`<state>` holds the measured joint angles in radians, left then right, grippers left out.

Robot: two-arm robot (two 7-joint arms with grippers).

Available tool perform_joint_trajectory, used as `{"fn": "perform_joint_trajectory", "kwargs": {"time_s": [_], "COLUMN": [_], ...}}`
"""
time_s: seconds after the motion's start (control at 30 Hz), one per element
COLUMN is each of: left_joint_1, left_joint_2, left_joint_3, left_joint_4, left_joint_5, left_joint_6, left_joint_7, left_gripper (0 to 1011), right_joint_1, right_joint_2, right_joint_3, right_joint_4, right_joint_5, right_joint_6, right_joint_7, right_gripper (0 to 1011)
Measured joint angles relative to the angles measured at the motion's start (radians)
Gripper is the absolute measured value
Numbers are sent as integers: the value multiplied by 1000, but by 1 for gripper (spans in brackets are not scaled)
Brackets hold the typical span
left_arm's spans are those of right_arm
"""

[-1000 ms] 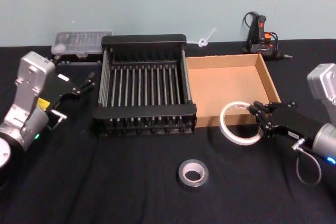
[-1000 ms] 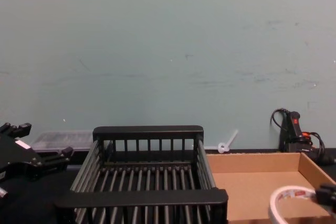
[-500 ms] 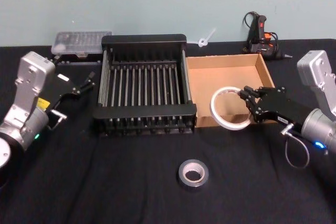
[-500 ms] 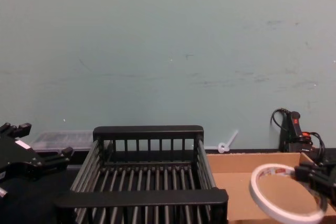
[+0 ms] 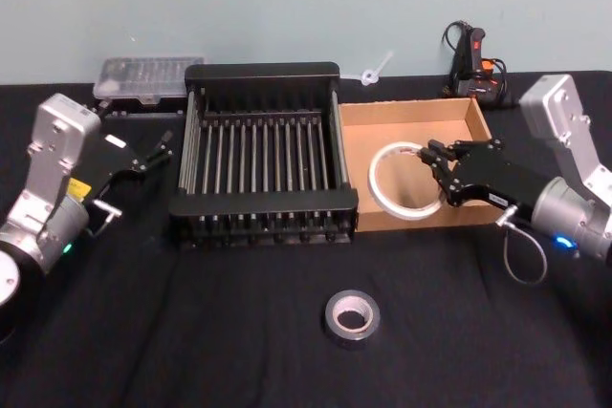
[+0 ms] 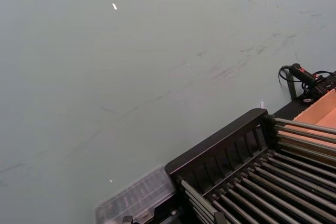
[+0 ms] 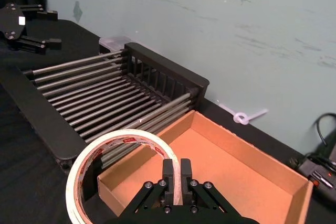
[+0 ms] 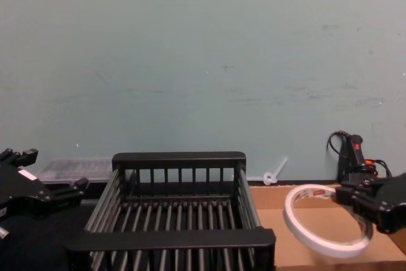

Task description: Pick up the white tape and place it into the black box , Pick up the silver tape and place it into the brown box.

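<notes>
Carrying the white tape [image 5: 405,182], the right pincer [image 5: 442,179] is clamped on the ring's rim, holding it above the brown box [image 5: 476,127] w/ the black box [image 5: 260,74] just beside. Best move: go leftward over the crate's rim, keep clear of the rim, release over its ribbed floor. Ring looks tilted, prob. Left pincer [image 5: 158,151] parked by the crate, fingers apart. Silver tape [image 5: 352,318] on the table [image 5: 191,332].
</notes>
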<state>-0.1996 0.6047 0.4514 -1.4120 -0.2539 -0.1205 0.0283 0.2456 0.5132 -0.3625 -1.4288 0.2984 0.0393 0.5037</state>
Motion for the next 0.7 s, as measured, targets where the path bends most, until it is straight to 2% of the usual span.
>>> {"fn": "perform_joint_trajectory", "kwargs": {"time_s": [0.7], "left_joint_1": [0], "left_joint_2": [0], "left_joint_3": [0], "left_joint_4": [0], "left_joint_5": [0], "left_joint_6": [0], "left_joint_7": [0], "left_gripper": [1001], "right_joint_1": [156], "right_joint_2": [-72], "right_joint_3": [-81], "right_joint_4": [160], "right_joint_5": [-24], "right_joint_6": [-76], "right_joint_7": [81], "right_gripper": [86]}}
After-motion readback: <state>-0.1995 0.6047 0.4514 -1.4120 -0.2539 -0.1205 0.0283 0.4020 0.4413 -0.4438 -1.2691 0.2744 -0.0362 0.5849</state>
